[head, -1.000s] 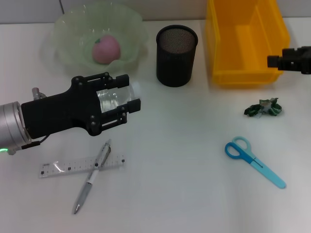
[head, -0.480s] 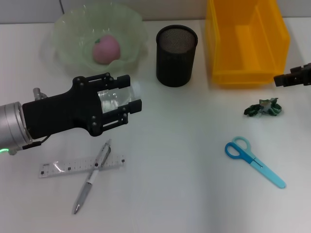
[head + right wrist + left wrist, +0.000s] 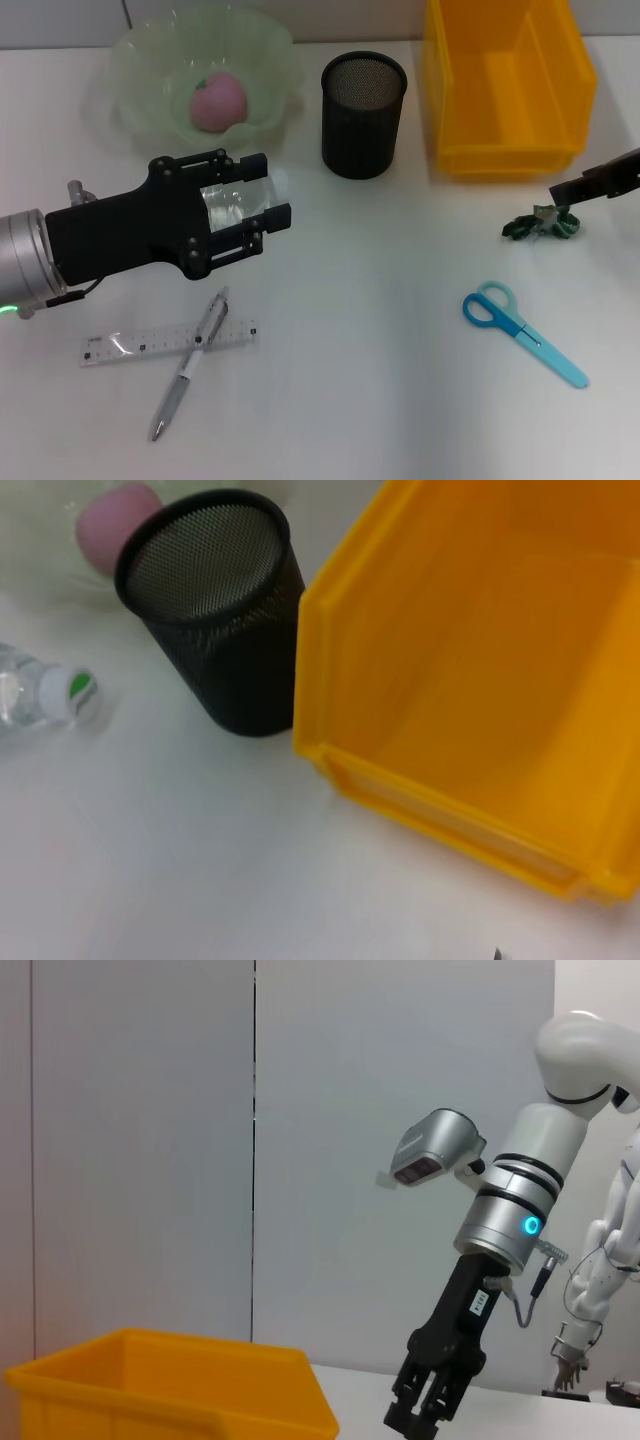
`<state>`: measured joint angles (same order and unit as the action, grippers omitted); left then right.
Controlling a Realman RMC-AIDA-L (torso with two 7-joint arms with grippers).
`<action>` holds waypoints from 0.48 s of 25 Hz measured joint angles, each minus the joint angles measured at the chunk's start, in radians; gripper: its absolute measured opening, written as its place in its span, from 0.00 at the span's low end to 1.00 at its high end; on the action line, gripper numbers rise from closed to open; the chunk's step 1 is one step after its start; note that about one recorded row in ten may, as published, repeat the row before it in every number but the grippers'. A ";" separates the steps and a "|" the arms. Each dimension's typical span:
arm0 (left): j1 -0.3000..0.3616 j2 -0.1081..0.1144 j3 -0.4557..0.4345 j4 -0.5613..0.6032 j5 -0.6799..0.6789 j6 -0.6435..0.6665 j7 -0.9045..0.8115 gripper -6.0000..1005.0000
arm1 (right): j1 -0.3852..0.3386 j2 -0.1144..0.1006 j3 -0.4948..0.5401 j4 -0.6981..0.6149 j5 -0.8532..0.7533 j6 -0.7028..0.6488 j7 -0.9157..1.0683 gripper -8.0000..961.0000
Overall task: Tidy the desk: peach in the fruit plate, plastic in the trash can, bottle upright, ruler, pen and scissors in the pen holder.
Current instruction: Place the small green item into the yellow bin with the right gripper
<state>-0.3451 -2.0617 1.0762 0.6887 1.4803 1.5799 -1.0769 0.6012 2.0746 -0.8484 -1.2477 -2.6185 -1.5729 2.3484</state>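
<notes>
White tabletop (image 3: pixel 350 300). At nine o'clock the left tool (image 3: pixel 262 205) hovers open above the lying bottle (image 3: pixel 235 200). At three o'clock the right tool (image 3: pixel 560 192) hangs just above the crumpled plastic (image 3: pixel 541 224); it is part open. Risk: tilted upright in a side pinch, the smooth bottle may slip or topple.

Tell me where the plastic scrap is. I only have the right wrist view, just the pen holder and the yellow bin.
Observer: The crumpled green plastic lies on the desk in front of the trash can's right corner, the right gripper close beside it.
Operator: And the scissors?
Observer: The scissors lie nearer the robot than the plastic, apart from it.
Operator: Left arm?
Observer: The left gripper is at the lying bottle, before the fruit plate.
</notes>
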 joint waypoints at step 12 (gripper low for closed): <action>-0.010 0.000 0.003 -0.001 0.000 -0.010 0.013 0.58 | 0.026 -0.003 0.002 0.007 -0.086 -0.018 0.057 0.60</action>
<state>-0.3547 -2.0617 1.0794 0.6873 1.4802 1.5704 -1.0635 0.6268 2.0717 -0.8466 -1.2404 -2.7045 -1.5908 2.4059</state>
